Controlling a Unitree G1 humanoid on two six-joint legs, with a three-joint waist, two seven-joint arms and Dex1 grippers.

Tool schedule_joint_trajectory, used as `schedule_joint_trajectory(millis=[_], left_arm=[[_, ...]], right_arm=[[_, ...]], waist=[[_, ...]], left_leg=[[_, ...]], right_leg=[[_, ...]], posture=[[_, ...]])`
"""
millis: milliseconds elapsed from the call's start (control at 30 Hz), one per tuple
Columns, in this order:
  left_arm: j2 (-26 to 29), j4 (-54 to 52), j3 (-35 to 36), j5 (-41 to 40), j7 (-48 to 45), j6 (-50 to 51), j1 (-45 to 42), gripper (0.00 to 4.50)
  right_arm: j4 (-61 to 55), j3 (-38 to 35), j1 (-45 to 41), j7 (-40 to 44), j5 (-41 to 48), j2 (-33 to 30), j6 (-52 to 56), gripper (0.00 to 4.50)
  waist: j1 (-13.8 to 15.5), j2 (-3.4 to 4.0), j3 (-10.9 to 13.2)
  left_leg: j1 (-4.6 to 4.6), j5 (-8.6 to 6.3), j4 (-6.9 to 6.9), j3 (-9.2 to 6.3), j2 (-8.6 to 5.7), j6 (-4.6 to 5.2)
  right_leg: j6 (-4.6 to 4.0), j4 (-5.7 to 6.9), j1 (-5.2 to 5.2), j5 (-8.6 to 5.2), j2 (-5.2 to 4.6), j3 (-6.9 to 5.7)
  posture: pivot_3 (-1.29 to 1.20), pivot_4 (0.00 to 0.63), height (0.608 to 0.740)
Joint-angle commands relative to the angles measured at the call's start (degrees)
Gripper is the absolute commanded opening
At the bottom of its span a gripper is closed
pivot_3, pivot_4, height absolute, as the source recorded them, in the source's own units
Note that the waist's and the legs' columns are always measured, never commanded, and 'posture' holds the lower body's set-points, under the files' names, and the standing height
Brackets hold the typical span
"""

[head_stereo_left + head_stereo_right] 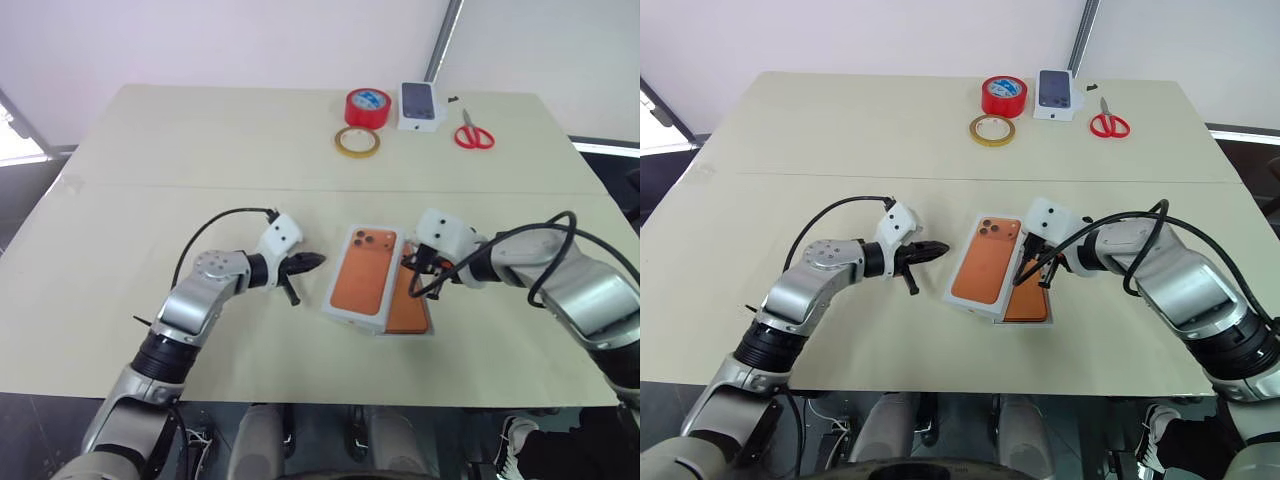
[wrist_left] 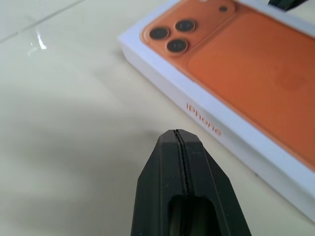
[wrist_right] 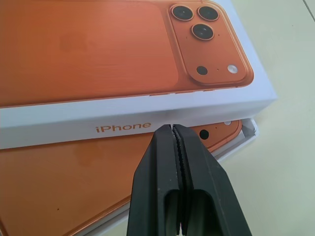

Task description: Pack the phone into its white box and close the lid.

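Both of my claws are pinched shut, holding nothing: right claw (image 3: 173,129) nudges the crooked lid (image 1: 365,272), left claw (image 1: 312,262) moves beside it. Next, I slide the lid square over the phone (image 3: 74,187) in the white box (image 3: 248,129).

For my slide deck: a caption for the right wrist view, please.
Shut right gripper at the lid, askew over the phone in the white box.

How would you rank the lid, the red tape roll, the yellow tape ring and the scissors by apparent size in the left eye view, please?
1. The lid, clearly largest, though nearest the camera.
2. The red tape roll, yellow tape ring and scissors look too alike to rank.
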Motion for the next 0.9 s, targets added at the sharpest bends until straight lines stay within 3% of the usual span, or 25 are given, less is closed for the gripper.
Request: schedule_joint_trajectory(millis=[33, 900], left_arm=[[-1.1, -0.5, -1.8, 0.8, -0.9, -1.6, -1.4, 0.00], [-5.4, -6.6, -8.0, 0.6, -4.9, 1.6, -3.2, 0.00]], right_arm=[[-1.1, -0.8, -0.7, 0.3, -1.0, 0.4, -0.2, 0.03], [-4.2, -4.8, 5.3, 3.5, -2.0, -3.8, 0.0, 0.03]], waist=[[0.0, 0.00, 0.0], [0.0, 0.00, 0.0]], left_leg=[[0.00, 0.00, 0.00, 0.00, 0.00, 0.00], [0.01, 0.00, 0.04, -0.02, -0.03, 0.00]], right_leg=[[0.00, 0.00, 0.00, 0.00, 0.00, 0.00], [0.00, 0.02, 0.02, 0.00, 0.01, 0.01]], posture=[[0.00, 0.150, 0.740], [0.00, 0.150, 0.740]])
